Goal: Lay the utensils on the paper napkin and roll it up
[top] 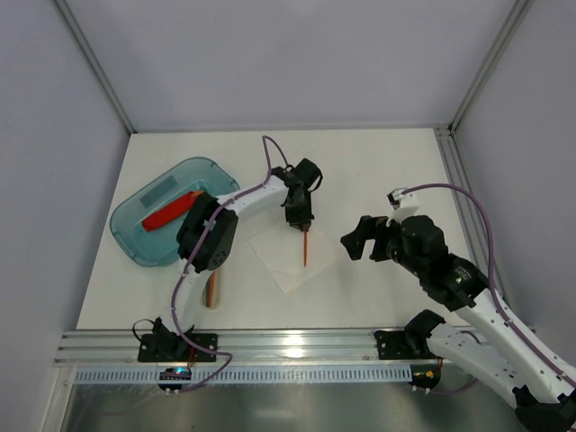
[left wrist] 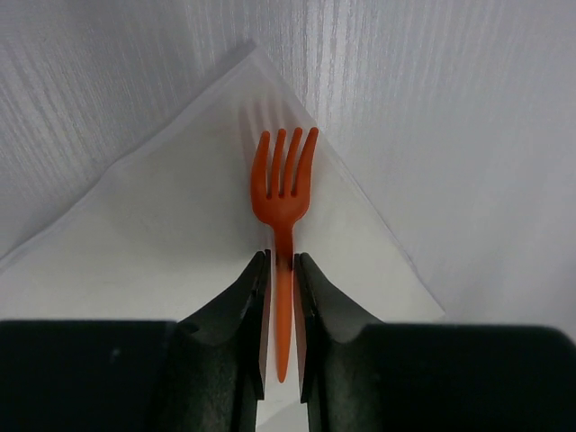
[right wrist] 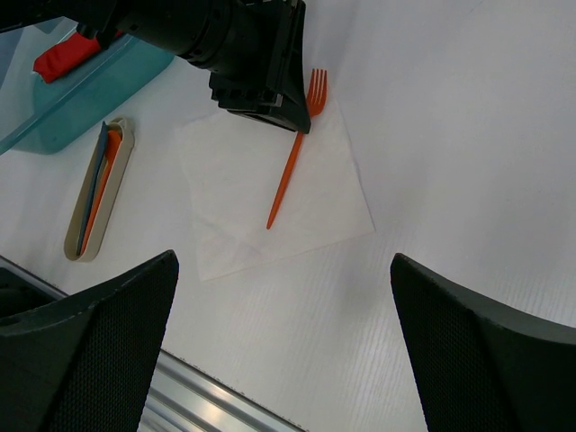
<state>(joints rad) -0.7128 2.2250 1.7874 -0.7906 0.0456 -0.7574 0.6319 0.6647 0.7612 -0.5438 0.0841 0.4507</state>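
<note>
The white paper napkin (top: 290, 256) lies as a diamond on the table's middle. An orange plastic fork (top: 307, 247) lies along it, tines pointing away from the arms. My left gripper (top: 298, 220) sits low over the fork's neck. In the left wrist view the fingers (left wrist: 256, 297) close narrowly on either side of the fork (left wrist: 283, 193), with the napkin (left wrist: 171, 225) beneath. The right wrist view shows the fork (right wrist: 288, 171) flat on the napkin (right wrist: 270, 193). My right gripper (top: 360, 239) is wide open and empty, to the right of the napkin.
A beige holder (top: 212, 290) with more utensils lies near the left arm's base and also shows in the right wrist view (right wrist: 97, 184). A teal tray (top: 144, 229) holding a red object (top: 171, 212) sits at the left. A metal rail (top: 297, 344) runs along the near edge.
</note>
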